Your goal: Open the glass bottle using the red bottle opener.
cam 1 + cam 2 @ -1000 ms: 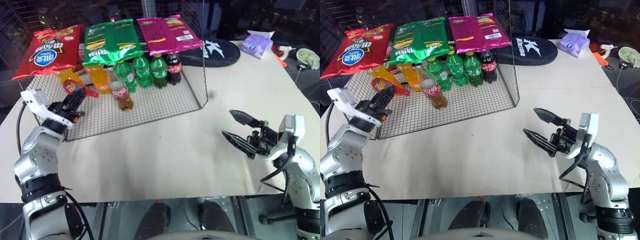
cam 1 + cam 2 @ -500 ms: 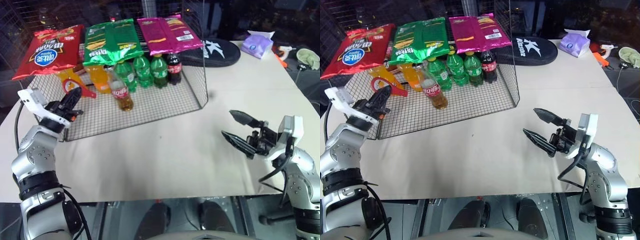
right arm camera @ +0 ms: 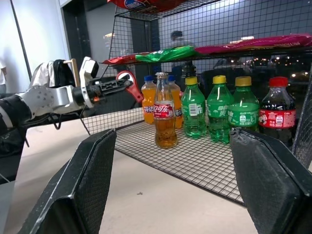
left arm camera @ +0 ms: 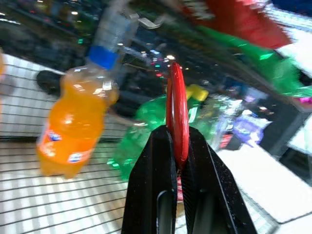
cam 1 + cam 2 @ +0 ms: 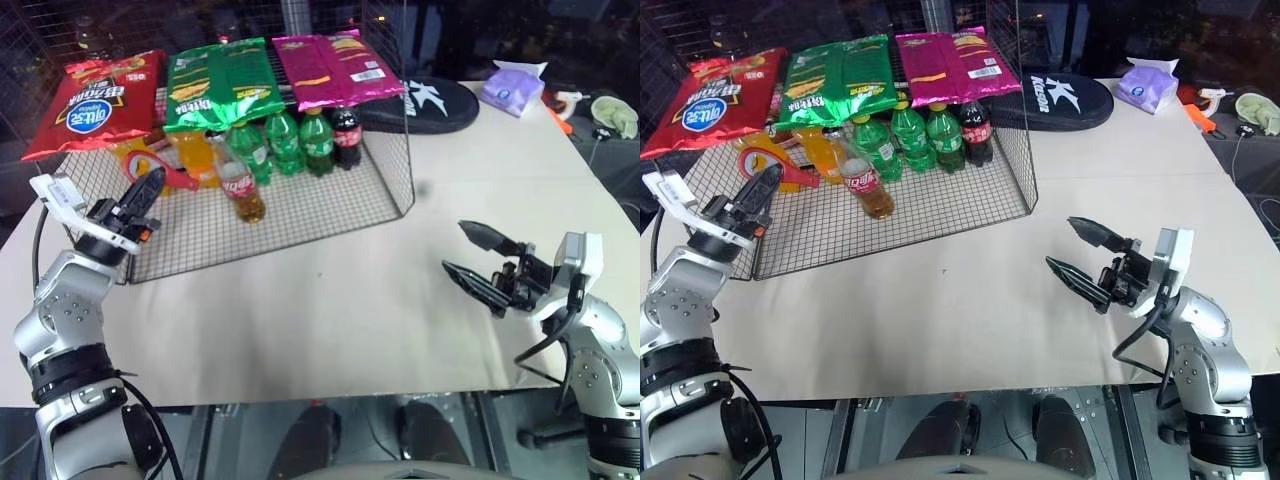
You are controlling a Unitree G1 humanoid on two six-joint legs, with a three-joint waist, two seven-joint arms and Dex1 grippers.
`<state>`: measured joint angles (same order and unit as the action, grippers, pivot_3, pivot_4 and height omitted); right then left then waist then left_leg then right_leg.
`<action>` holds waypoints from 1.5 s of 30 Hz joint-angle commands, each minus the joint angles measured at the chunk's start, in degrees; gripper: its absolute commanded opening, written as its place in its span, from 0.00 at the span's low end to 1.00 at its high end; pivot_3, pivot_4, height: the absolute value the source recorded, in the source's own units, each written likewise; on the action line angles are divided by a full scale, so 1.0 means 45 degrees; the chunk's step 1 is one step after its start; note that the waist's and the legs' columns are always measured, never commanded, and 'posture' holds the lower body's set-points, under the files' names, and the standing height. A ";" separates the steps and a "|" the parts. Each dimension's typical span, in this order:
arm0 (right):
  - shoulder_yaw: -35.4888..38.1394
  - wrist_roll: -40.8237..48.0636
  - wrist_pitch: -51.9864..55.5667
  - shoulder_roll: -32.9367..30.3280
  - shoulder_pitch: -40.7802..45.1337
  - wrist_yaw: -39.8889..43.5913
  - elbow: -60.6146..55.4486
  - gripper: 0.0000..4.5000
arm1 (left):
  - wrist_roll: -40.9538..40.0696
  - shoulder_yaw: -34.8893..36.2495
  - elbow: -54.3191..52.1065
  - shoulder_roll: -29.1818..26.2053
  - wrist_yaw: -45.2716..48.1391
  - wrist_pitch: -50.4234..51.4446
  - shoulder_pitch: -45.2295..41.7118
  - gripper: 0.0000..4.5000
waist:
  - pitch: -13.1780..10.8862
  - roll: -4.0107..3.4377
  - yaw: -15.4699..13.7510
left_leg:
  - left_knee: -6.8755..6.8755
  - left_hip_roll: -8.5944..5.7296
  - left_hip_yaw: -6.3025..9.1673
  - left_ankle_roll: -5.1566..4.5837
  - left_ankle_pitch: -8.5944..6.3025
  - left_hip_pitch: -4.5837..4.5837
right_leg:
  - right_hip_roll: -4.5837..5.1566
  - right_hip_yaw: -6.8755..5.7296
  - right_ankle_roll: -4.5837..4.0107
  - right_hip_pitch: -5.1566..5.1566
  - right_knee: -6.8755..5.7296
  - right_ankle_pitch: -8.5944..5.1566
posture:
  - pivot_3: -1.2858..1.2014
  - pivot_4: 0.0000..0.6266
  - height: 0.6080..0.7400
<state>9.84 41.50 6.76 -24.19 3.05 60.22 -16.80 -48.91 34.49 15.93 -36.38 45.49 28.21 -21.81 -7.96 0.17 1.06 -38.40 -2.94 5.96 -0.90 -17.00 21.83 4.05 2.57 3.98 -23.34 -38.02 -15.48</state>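
Red bottle opener (image 4: 176, 113): flat, ring-headed, pinched edge-on between the left jaws, ring projecting past the tips. Glass bottle (image 3: 165, 118): clear, amber liquid, red label, upright on wire mesh, just beyond that ring; well ahead of the right jaws.

We stood in a mock shop corner of a lab: a wire rack (image 5: 380, 190) held soft-drink bottles (image 5: 300, 140) under crisp bags (image 5: 222, 80) on a paper-covered bench (image 5: 330, 300).

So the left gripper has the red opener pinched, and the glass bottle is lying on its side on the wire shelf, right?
Not quite. The left gripper does pinch the opener, but the glass bottle stands upright on the wire shelf, as the right wrist view shows.
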 commanded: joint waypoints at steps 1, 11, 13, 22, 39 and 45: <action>0.0065 0.0105 0.0129 -0.0037 0.0195 -0.0311 -0.0130 0.83 | -0.1175 0.0428 -0.1201 -0.0137 0.0385 0.1091 0.0479 0.01 | 0.0000 0.0000 -0.0002 | 0.0000 0.0001 0.0001 0.0000 0.0000 0.0000 | 0.0000 0.0000 0.0000 0.0000 0.0000 0.0000 | 0.52 0.24 1.00; -0.1653 -0.0485 0.3765 -0.1403 0.0826 -0.2399 -0.1804 0.83 | -0.4292 0.0086 -0.4151 -0.0254 0.0940 0.4862 0.2680 0.01 | 0.0000 -0.0001 0.0021 | 0.0000 0.0011 0.0000 0.0000 0.0000 0.0002 | 0.0017 0.0007 0.0000 -0.0017 -0.0002 0.0000 | 0.52 0.24 1.00; -0.2539 -0.0948 0.4893 -0.1636 0.1724 -0.2967 -0.2027 0.83 | -0.4475 -0.0870 -0.5021 -0.0010 0.1039 0.5393 0.2854 0.01 | 0.0000 0.0000 -0.0021 | -0.0002 0.0010 -0.0006 0.0002 0.0001 -0.0002 | 0.0017 0.0013 -0.0001 -0.0017 -0.0009 0.0000 | 0.52 0.24 1.00; -0.5175 -0.0794 0.8653 -0.0406 0.4759 -0.4227 -0.1344 0.83 | -0.3140 -0.5011 -0.6420 0.0451 0.2590 0.5353 0.1746 0.01 | -0.0001 0.0003 -0.0022 | -0.0002 0.0004 -0.0002 0.0003 0.0002 0.0022 | 0.0002 0.0003 -0.0002 -0.0029 0.0003 0.0000 | 0.52 0.24 1.00; -0.4079 0.2219 1.2481 0.1250 0.5483 -0.5132 -0.1421 0.83 | -0.1085 -0.6329 -0.4666 0.0560 0.4480 0.4222 0.0463 0.01 | -0.0001 0.0002 0.0234 | 0.0000 -0.0002 -0.0004 0.0002 0.0002 0.0035 | -0.0006 0.0003 -0.0001 -0.0044 0.0000 0.0000 | 0.52 0.24 1.00; -0.3910 0.2180 1.2608 0.1544 0.5592 -0.5605 -0.1116 0.35 | -0.0746 -0.6198 -0.4421 0.0855 0.4435 0.3902 0.0419 0.00 | -0.0001 0.0002 0.0286 | 0.0000 -0.0002 -0.0005 0.0002 0.0002 0.0035 | -0.0007 0.0004 -0.0001 -0.0051 0.0000 0.0000 | 0.52 0.24 1.00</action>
<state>-8.51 49.91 63.61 -17.93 26.90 34.76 -20.68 -53.01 6.06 -3.88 -32.71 65.81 47.02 -19.34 -7.96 0.18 2.35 -38.40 -2.95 5.93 -0.89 -16.99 21.99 4.02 2.59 3.98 -23.57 -38.02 -15.48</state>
